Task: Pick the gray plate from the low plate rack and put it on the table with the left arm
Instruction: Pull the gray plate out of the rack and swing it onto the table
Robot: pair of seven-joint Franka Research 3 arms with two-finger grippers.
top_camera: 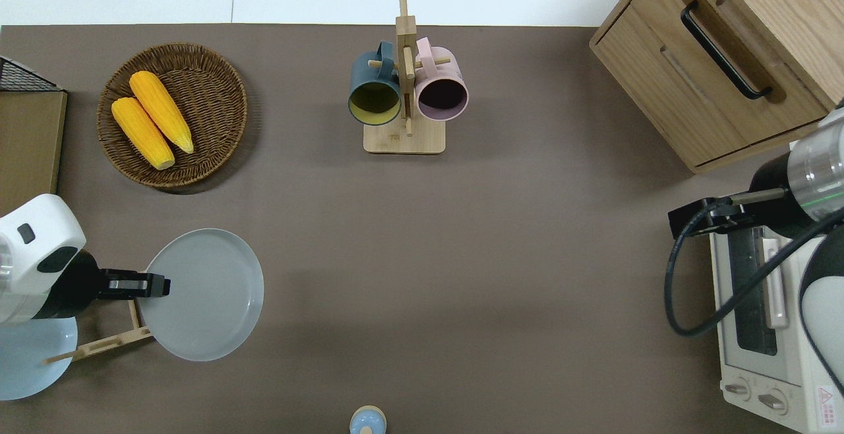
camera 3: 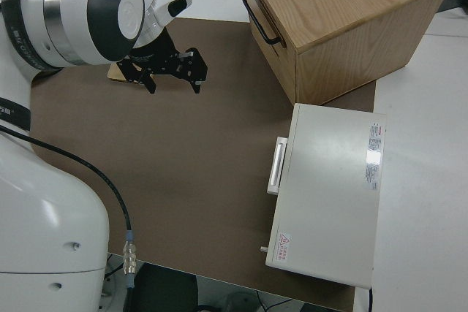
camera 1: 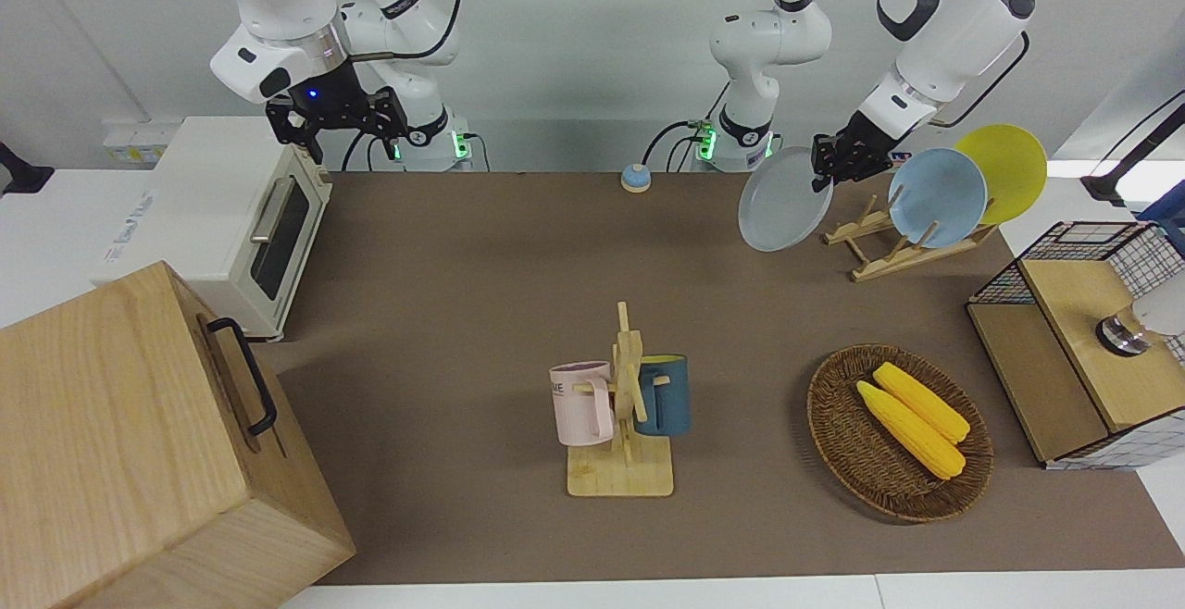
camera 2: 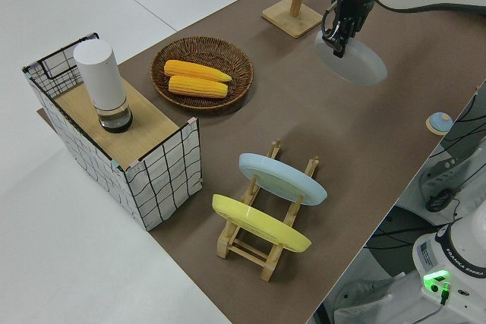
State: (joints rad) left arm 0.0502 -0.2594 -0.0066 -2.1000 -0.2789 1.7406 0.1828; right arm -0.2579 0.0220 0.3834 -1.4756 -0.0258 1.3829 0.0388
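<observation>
The left gripper [camera 1: 823, 163] is clamped on the rim of the gray plate [camera 1: 782, 199], which hangs tilted in the air, clear of the low plate rack [camera 1: 893, 249] and over bare table [camera 1: 463, 276] just beside the rack, toward the table's middle. A light-blue plate [camera 1: 937, 197] and a yellow plate [camera 1: 1007, 167] stand in the rack's slots. A wicker basket [camera 1: 838, 442] holding two corn cobs [camera 1: 912, 416] sits farther from the robots. The right arm is parked, its gripper [camera 3: 173, 71] with fingers apart.
</observation>
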